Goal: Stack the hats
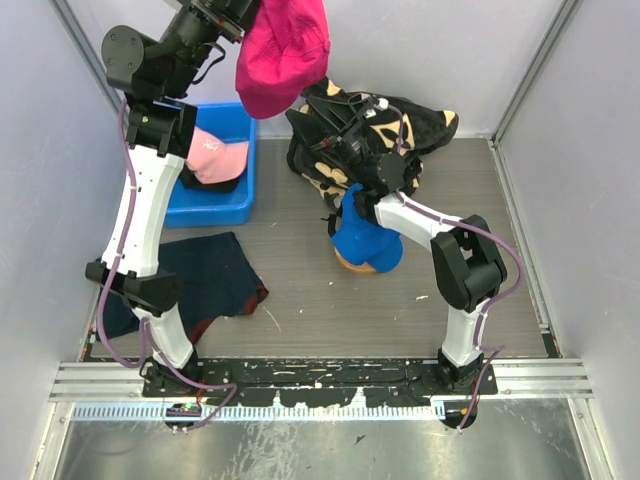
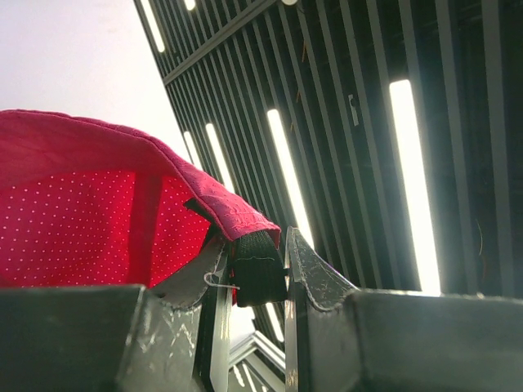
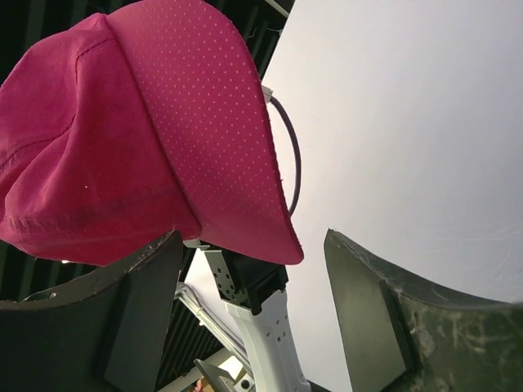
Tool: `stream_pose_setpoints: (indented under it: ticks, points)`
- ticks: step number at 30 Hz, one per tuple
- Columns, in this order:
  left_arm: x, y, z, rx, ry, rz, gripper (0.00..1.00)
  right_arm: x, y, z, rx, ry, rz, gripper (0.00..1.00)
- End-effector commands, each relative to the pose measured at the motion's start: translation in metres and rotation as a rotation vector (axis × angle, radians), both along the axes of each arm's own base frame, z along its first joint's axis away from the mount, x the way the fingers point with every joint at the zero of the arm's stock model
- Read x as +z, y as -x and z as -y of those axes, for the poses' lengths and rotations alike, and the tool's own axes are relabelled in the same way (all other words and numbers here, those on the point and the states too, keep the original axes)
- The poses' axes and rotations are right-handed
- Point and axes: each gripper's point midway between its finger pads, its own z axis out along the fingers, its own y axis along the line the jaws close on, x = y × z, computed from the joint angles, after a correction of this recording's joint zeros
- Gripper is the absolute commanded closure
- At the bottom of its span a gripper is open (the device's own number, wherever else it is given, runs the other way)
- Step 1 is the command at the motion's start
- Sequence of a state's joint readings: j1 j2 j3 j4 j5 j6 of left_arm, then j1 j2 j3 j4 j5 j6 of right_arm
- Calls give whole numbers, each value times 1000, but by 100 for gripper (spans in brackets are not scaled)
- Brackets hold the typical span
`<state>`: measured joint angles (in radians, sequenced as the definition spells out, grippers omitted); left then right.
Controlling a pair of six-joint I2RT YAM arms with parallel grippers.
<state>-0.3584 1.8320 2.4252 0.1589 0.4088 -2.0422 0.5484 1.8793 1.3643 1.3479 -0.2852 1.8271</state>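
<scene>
My left gripper (image 1: 248, 18) is raised high at the back and is shut on the magenta cap (image 1: 283, 50), which hangs from it. In the left wrist view the left gripper (image 2: 258, 265) pinches the magenta cap's (image 2: 90, 204) black back strap. My right gripper (image 1: 340, 135) is open and empty, pointing up in front of the plush bundle. In the right wrist view the right gripper (image 3: 253, 245) looks up at the magenta cap (image 3: 139, 139), close to it. The royal blue cap (image 1: 366, 240) sits on the table below my right wrist. The light pink cap (image 1: 215, 155) lies in the blue bin (image 1: 215, 205). The black cap is partly in view under the light pink cap.
A big black plush bundle with tan flower marks (image 1: 410, 125) lies at the back centre-right. A flat dark navy cloth (image 1: 205, 280) lies at the near left. A tan object (image 1: 352, 264) peeks out under the blue cap. White walls close in both sides.
</scene>
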Motion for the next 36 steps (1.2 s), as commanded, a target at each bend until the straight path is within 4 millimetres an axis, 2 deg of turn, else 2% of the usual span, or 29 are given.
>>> stream_pose_setpoints:
  ticks: [1,15,18,22,23,26,29,31,32,36]
  points:
    - [20,33,-10,7,29,74,99,33,18,8,-16,-70,107,24]
    - [12,31,-11,20,44,49,99,51,22,-7,6,-158,126,27]
    - [8,30,-11,20,48,42,99,50,23,-9,12,-165,123,40]
    - [-2,23,-13,22,60,22,99,49,29,-5,18,-170,118,72]
    - [-5,20,-15,27,60,18,99,46,30,-4,19,-167,113,74]
    - [-20,5,-22,51,57,-5,99,37,37,5,15,-127,102,78]
    - [-32,-8,-31,81,45,-10,99,29,42,25,-21,-51,104,98]
    - [-45,-17,-33,96,27,-20,99,24,42,41,-53,28,98,99]
    - [-51,-21,-34,102,17,-24,99,30,46,56,-82,68,118,99]
    - [-80,-32,-35,106,-10,-48,99,20,47,95,-162,264,102,99]
